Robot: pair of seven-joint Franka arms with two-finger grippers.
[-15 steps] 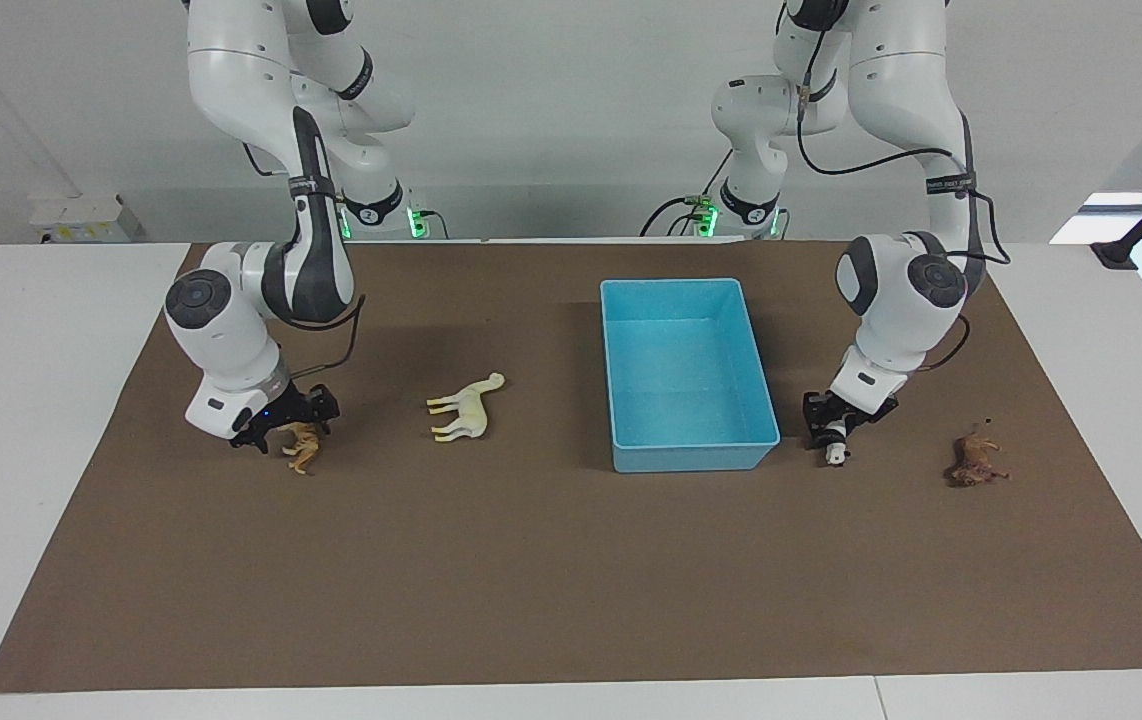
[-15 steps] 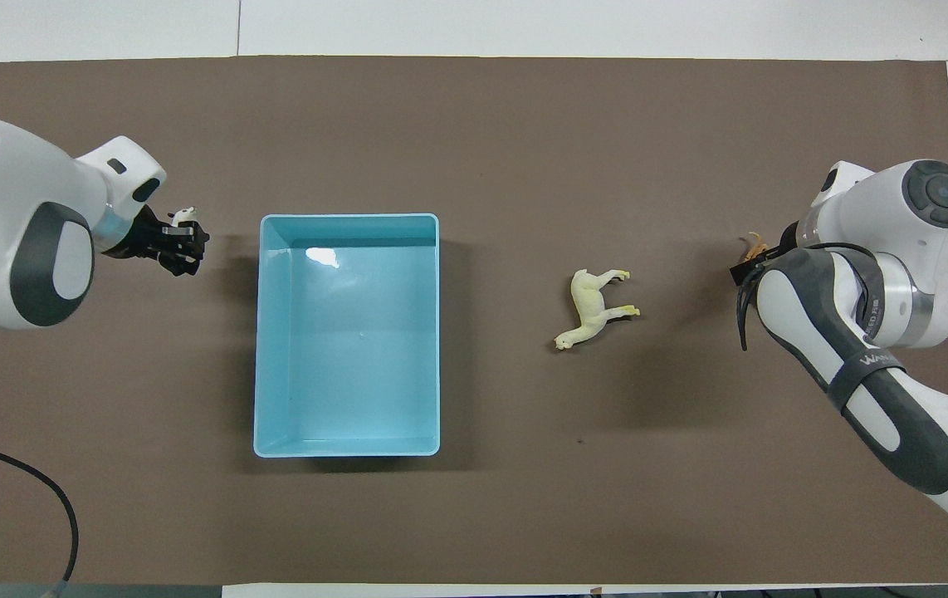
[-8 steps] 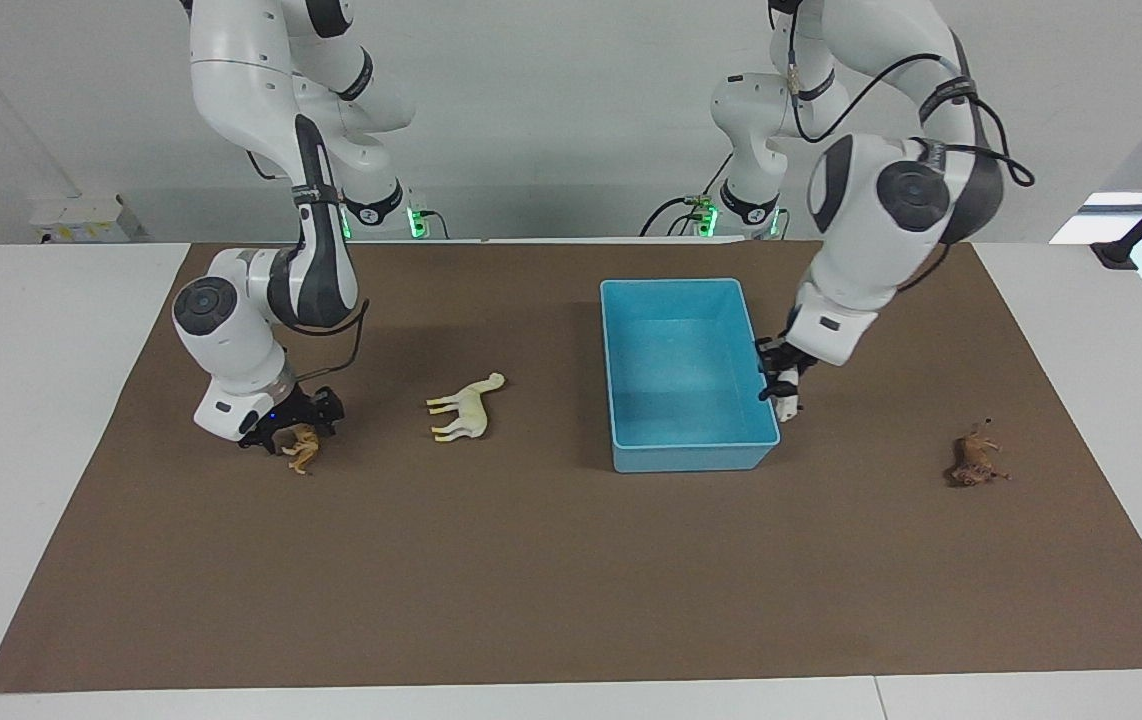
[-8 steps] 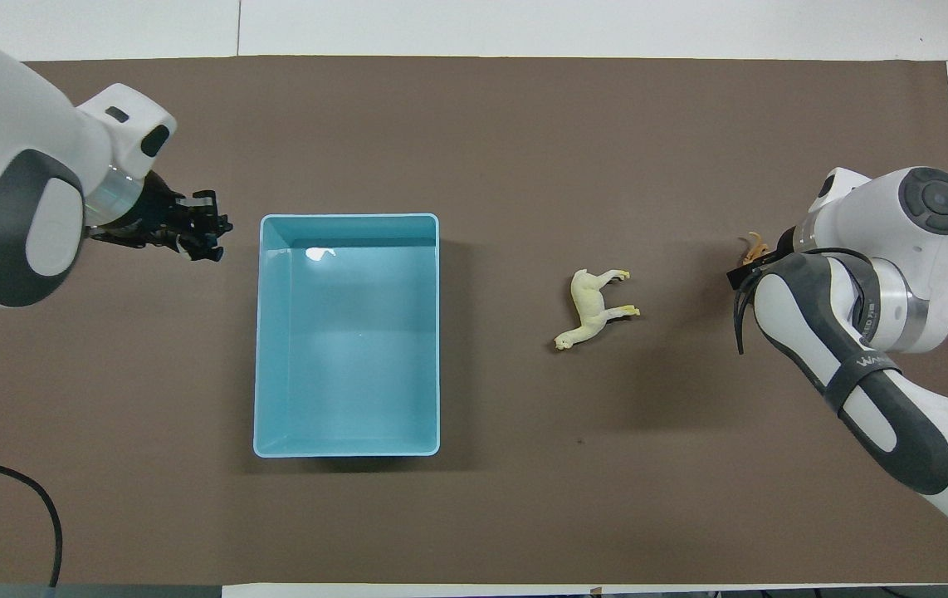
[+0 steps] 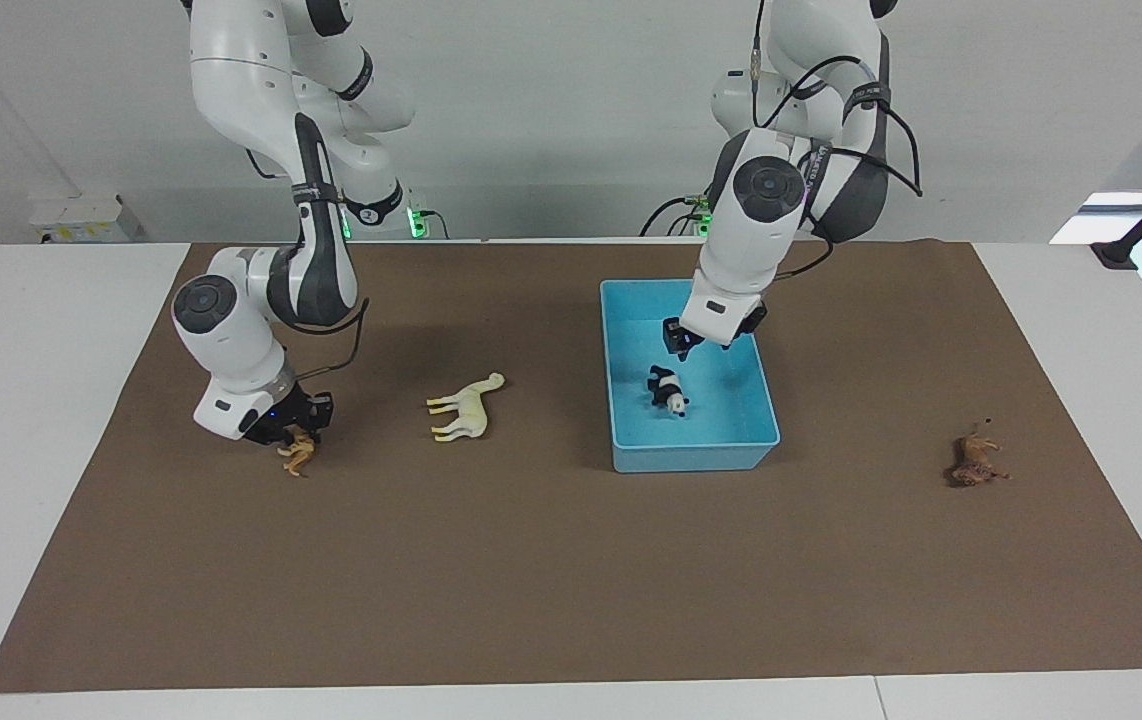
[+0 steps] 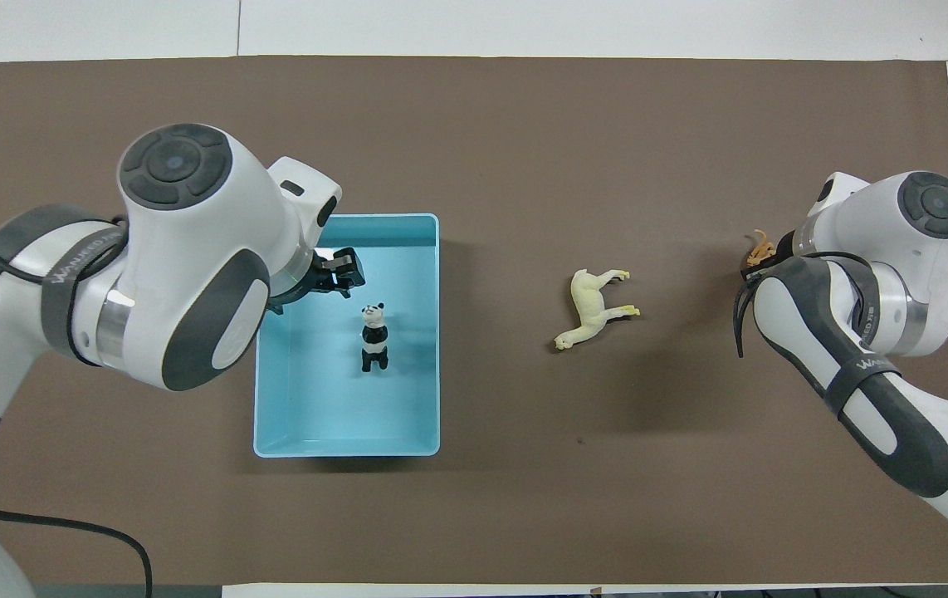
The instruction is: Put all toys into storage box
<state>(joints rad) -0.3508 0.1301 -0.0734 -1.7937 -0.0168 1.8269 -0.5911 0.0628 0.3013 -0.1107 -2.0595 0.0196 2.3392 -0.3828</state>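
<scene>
In the facing view, the light blue storage box (image 5: pixel 621 380) sits right of centre on a brown mat (image 5: pixel 551 560) that covers the white tabletop (image 5: pixel 21 400). The black-and-white panda (image 5: pixel 667 390) lies inside the box, on its floor near the middle. In the overhead view the panda (image 6: pixel 373 335) shows in the box (image 6: pixel 349 432) left of centre of the frame.

The left gripper (image 5: pixel 683 343) hangs above the box, over the panda and clear of it, with its fingers spread apart and nothing between them. The grey band on the left arm carries writing in the overhead view, at the frame's left, that reads partly as "WANKEED"; the rest cannot be read.

The right gripper (image 5: pixel 294 428) is low at the mat in the left part of the facing view, closed on the orange striped tiger (image 5: pixel 298 453), whose body pokes out below the fingers. In the overhead view only a bit of the tiger (image 6: pixel 759 247) shows at the right, beside the right arm's wrist. The band on that arm shows letters beginning "WAN".

The cream-white camel (image 5: pixel 466 407) lies on its side on the mat, between the tiger and the box. The reddish-brown shaggy animal (image 5: pixel 975 458) lies on the mat at the right of the facing view, well apart from the box.
</scene>
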